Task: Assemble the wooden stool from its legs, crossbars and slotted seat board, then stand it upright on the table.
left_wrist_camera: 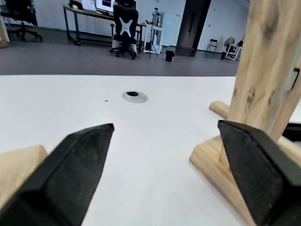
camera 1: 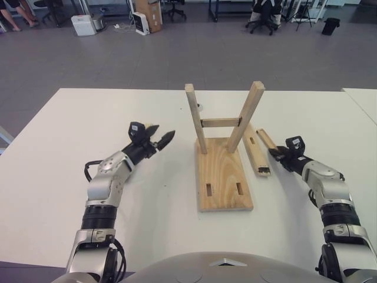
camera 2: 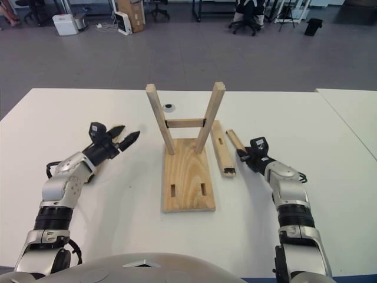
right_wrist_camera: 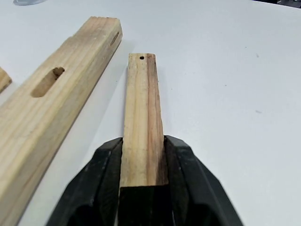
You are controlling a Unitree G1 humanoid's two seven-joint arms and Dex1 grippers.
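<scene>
Right gripper point(right_wrist_camera: 142, 146) clamping crossbar point(right_wrist_camera: 141, 99), left gripper point(camera 1: 163, 131) spread near seat board point(camera 1: 224, 180)

The table point(camera 1: 70, 147) is plain white. The seat board point(camera 1: 224, 183) at mid-frame is pale yellowish wood with curved darker grain lines and two small dark slots near its lower edge. The upright leg at centre left point(camera 1: 196, 118), the one at centre right point(camera 1: 247, 115) and the fitted crossbar point(camera 1: 221, 122) between them are the same light tan. The loose leg point(right_wrist_camera: 51, 94) is pale wood with a dark oval slot. The loose crossbar point(right_wrist_camera: 142, 103) is pale with a reddish-brown streak along one side and a tiny dark hole. The left gripper point(camera 1: 163, 132) has black fingers point(left_wrist_camera: 75, 165); the right gripper point(right_wrist_camera: 142, 142) also has black fingers point(right_wrist_camera: 106, 174). The floor point(camera 1: 235, 53) is grey.
</scene>
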